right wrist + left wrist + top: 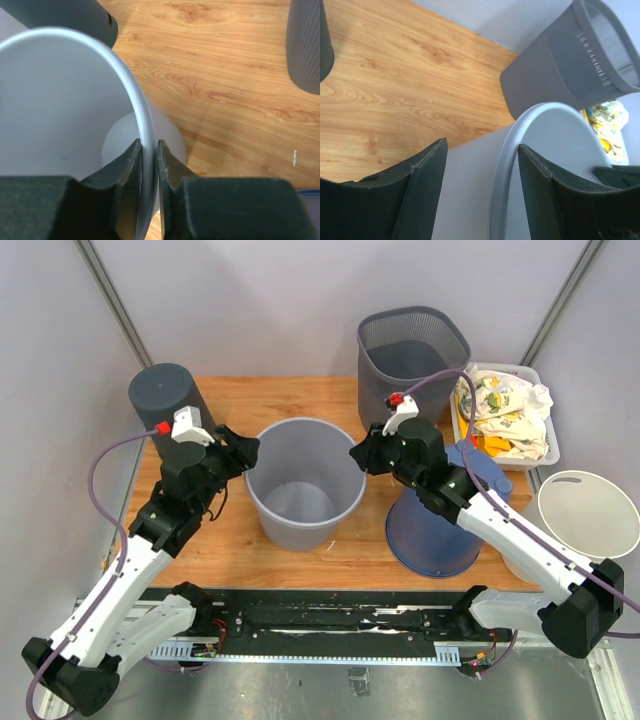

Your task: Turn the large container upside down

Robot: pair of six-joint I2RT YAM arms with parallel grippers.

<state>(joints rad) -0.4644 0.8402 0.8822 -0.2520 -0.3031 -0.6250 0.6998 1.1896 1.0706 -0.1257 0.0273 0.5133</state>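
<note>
Bucket (303,490) stands upright mid-table (290,400). We see our right gripper (148,147) pinching its right rim, while our left gripper (481,150) straddles the left rim, fingers spread.

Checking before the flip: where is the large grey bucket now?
In the top view the grey bucket stands upright at the table centre, between the left gripper and right gripper, the blue upturned bucket on its right.

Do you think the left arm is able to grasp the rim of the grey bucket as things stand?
Probably yes: the left gripper is open and straddles the rim of the grey bucket, with nothing else between its fingers.
</note>
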